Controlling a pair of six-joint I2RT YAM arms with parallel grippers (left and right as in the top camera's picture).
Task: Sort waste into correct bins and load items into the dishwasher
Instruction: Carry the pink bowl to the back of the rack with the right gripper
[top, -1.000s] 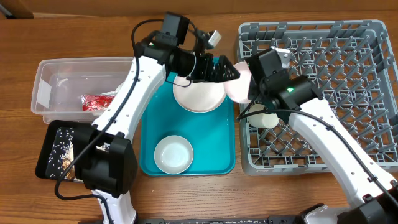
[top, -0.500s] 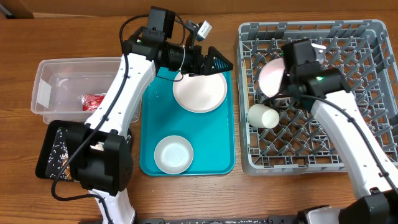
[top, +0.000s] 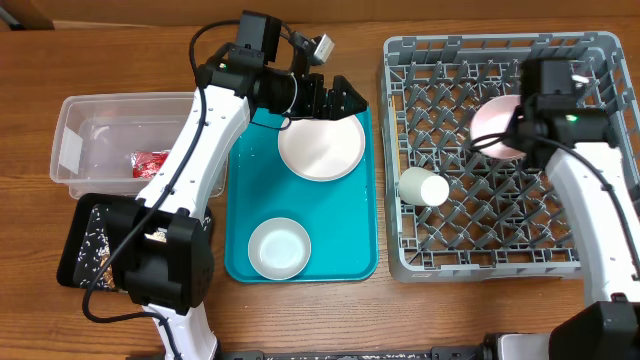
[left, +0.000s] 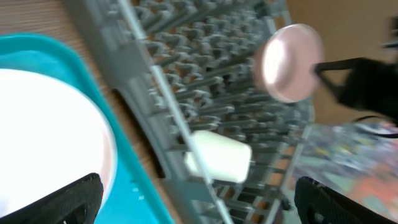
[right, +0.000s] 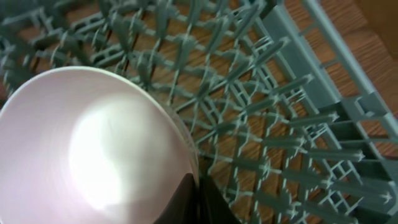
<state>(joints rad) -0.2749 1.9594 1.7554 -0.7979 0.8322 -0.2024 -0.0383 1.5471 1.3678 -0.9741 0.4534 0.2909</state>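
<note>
My right gripper (top: 517, 130) is shut on the rim of a pale-pink plate (top: 495, 128) and holds it on edge over the right middle of the grey dish rack (top: 560, 255). In the right wrist view the fingers (right: 198, 198) pinch the plate (right: 93, 149) above the pegs (right: 280, 99). A white cup (top: 423, 187) lies on its side in the rack. My left gripper (top: 349, 97) is open and empty above a white plate (top: 320, 148). A white bowl (top: 278, 248) sits nearer the front. The left wrist view shows the cup (left: 221, 155) and the pink plate (left: 289, 62).
The white plate and the bowl sit on a teal tray (top: 355, 265). A clear tub (top: 100, 110) at the left holds a red wrapper (top: 153, 162). A black tray (top: 80, 262) in front of the tub holds white rice. The left arm hides part of both.
My right gripper carried the pink plate from the rack's left edge rightwards across the rack. My left gripper drew back to the left, away from the plate.
</note>
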